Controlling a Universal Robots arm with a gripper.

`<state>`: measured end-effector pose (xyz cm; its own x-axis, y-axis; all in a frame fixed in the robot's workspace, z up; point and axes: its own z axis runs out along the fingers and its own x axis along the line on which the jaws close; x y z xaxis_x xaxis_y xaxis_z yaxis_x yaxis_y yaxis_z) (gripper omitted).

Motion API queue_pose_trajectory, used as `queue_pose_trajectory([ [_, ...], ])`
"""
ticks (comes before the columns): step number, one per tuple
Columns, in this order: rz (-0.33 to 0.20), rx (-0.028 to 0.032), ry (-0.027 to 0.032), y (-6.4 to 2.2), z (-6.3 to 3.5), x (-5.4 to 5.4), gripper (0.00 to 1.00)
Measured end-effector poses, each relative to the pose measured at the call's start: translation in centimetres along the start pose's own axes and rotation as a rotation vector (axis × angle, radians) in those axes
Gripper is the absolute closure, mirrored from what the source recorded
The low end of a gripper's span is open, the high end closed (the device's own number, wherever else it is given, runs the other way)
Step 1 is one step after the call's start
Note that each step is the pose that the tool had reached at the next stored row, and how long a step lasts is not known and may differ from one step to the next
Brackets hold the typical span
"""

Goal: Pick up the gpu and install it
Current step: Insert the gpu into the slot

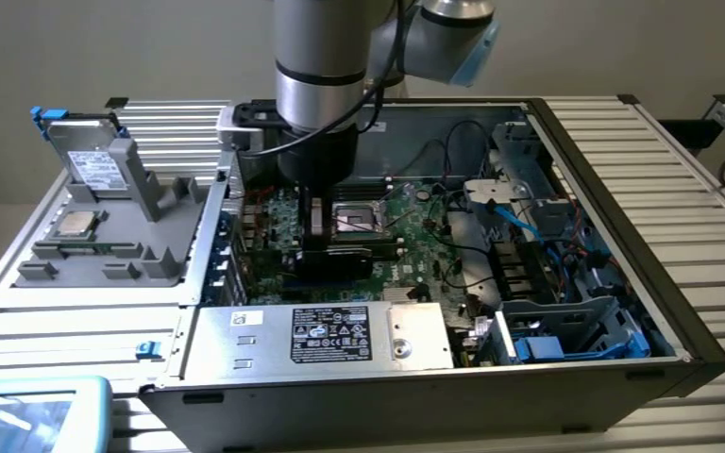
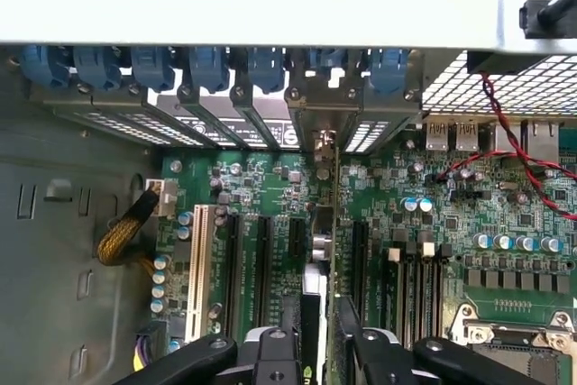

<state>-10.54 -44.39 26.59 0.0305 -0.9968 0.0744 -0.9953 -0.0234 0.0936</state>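
Deep inside the open computer case [image 1: 665,311], over the motherboard [image 2: 451,214]: the gripper [image 2: 326,344], closed on the gpu [image 2: 335,223], with one black finger [image 2: 270,358] on each side. Seen edge-on in the wrist view: gpu upright between two black slots, metal end at the case's rear wall.

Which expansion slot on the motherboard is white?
The long slot at the end of the row, nearest the yellow cable bundle. It is white; the other slots in that row are black.
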Motion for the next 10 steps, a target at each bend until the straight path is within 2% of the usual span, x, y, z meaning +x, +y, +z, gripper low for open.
queue_pose_trajectory([
  [6,0.001,-0.0005,0.0052,0.03,-0.33,-0.14,0.74],
  [10,0.000,-0.0004,0.0058,0.02,-0.28,-0.17,0.74],
])
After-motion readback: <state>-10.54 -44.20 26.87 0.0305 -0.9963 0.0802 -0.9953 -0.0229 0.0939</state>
